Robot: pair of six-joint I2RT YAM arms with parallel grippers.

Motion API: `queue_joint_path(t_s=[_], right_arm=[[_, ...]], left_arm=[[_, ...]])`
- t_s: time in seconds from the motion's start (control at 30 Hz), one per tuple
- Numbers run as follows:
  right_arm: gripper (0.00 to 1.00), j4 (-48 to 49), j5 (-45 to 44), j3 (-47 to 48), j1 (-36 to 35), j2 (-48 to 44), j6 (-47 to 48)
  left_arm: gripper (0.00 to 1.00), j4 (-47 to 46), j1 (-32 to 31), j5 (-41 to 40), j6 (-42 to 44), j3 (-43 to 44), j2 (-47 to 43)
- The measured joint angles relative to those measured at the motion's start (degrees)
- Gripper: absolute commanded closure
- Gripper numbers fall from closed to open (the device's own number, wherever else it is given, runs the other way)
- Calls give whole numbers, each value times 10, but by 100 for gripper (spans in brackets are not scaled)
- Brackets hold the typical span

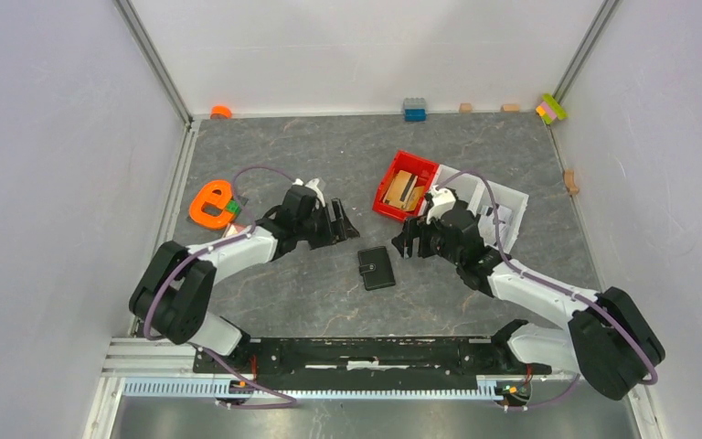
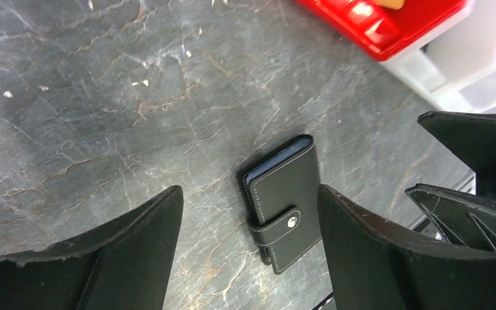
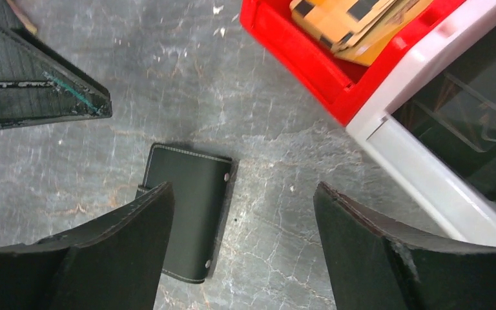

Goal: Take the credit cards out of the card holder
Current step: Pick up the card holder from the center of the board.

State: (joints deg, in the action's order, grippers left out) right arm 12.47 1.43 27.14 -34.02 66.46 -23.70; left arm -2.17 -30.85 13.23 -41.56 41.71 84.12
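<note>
One red bin (image 3: 297, 59) holds tan blocks (image 1: 404, 189) | card holder (image 1: 377, 268) strapped closed | left hand (image 1: 340, 222), right hand (image 1: 409, 242) spread, empty

Right end effector (image 3: 244, 194) hides part of card holder (image 3: 197, 187) (lower left).

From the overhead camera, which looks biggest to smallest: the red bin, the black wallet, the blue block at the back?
Largest first: red bin, black wallet, blue block. The block sits farthest from the camera, so it may look smaller than it is.
</note>
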Motion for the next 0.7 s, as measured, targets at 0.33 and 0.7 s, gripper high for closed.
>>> queue_joint_path(t_s=[0.33,0.7], right_arm=[[21,-1,68,0,-4,55,0],[21,-1,71,0,-4,55,1]], left_arm=[[36,85,-34,36,29,76,98],[90,89,-38,113,29,101,167]])
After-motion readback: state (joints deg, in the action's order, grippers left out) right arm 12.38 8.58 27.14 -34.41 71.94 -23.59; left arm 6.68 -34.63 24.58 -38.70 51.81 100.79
